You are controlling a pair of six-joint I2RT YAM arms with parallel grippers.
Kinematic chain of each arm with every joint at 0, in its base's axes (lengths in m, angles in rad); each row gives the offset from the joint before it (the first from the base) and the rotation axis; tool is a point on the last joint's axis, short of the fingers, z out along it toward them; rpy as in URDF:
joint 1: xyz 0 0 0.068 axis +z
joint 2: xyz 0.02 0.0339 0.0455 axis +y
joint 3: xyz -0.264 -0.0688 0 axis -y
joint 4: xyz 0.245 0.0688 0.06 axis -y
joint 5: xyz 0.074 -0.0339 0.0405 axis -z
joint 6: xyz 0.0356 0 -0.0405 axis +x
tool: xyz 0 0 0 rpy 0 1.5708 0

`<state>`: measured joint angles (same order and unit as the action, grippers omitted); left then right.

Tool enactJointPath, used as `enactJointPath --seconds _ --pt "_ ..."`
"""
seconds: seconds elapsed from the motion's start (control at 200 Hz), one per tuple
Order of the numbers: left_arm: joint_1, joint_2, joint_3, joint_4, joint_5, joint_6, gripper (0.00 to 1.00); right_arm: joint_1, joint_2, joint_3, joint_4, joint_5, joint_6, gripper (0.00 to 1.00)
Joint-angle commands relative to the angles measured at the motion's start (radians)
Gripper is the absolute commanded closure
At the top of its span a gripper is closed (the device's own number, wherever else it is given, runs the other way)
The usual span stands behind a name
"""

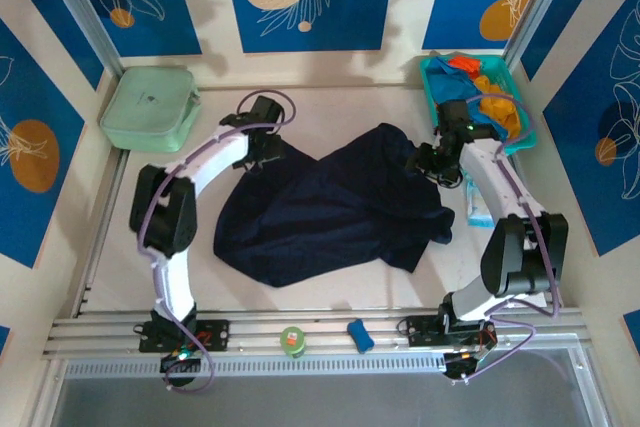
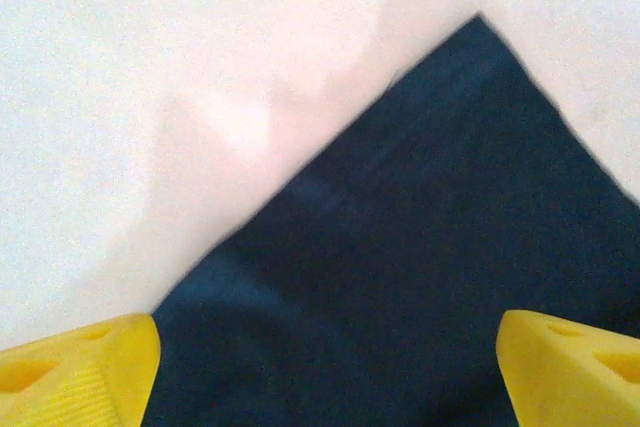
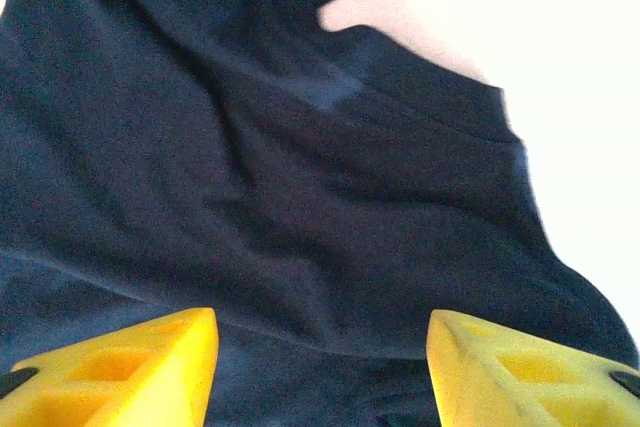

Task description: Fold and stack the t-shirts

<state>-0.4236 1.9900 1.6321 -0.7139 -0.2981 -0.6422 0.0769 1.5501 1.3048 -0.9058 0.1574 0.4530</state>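
Early going in the folding job: the left gripper (image 2: 325, 377), yellow fingers spread wide and holding nothing, hovers over the far-left corner of the large dark navy cloth t-shirt (image 1: 330, 207), which lies rumpled and unfolded on the table (image 1: 330, 305) between the two tools. The right gripper (image 3: 320, 372), jaws apart and likewise empty, hangs above the shirt's bunched right edge. Just beyond it and to its right, a teal plastic basket (image 1: 430, 87) holds the bright orange, blue and red t-shirts (image 1: 498, 109), apparently untouched. No fold is made, no stack begun.
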Motion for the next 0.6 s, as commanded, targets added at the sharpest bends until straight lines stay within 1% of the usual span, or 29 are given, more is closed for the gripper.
enactJointPath --seconds 0.0,0.15,0.275,0.365,0.465,0.545,0.595 --pt "0.048 0.152 0.162 -0.016 0.076 0.116 0.18 0.036 0.059 0.044 -0.038 -0.012 -0.001 0.46" --pt "0.071 0.337 0.385 -0.054 0.162 0.226 0.20 0.063 0.099 0.056 -0.031 -0.012 0.011 0.50" --pt "0.075 0.461 0.558 -0.157 0.189 0.329 0.18 0.069 0.116 0.057 -0.029 -0.013 0.018 0.52" --pt "0.078 0.518 0.619 -0.211 0.210 0.378 0.18 0.067 0.126 0.061 -0.024 -0.012 0.021 0.53" --pt "0.078 0.553 0.630 -0.235 0.247 0.407 0.20 0.065 0.151 0.088 -0.018 -0.009 0.018 0.51" --pt "0.077 0.572 0.627 -0.247 0.270 0.410 0.28 0.062 0.184 0.137 -0.003 -0.003 0.007 0.45" --pt "0.077 0.581 0.622 -0.248 0.285 0.408 0.37 0.059 0.213 0.178 0.007 -0.001 -0.003 0.42"
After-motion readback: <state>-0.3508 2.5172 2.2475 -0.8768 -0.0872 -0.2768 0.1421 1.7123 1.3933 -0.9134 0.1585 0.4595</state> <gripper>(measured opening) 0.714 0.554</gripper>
